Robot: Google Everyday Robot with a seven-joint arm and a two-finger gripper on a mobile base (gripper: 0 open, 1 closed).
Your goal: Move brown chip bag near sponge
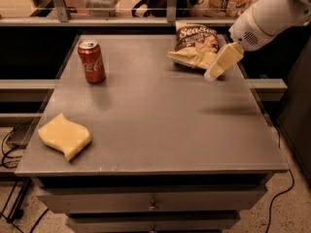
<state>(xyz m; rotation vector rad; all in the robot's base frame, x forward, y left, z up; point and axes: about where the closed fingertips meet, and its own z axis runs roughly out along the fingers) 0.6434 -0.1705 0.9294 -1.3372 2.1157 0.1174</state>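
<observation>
The brown chip bag point(193, 46) lies at the far right of the grey table point(160, 115), dark brown on top with white script and tan-yellow below. My gripper point(214, 72) hangs from the white arm at the upper right, slanting down to the bag's right edge, well above the table. The pale-yellow sponge point(64, 136) lies flat at the near left corner, far from the bag and from my gripper.
A red soda can point(91, 61) stands upright at the far left of the table. A rail and shelves with clutter run behind the table's far edge. Drawers sit under the tabletop, and cables lie on the floor at left and right.
</observation>
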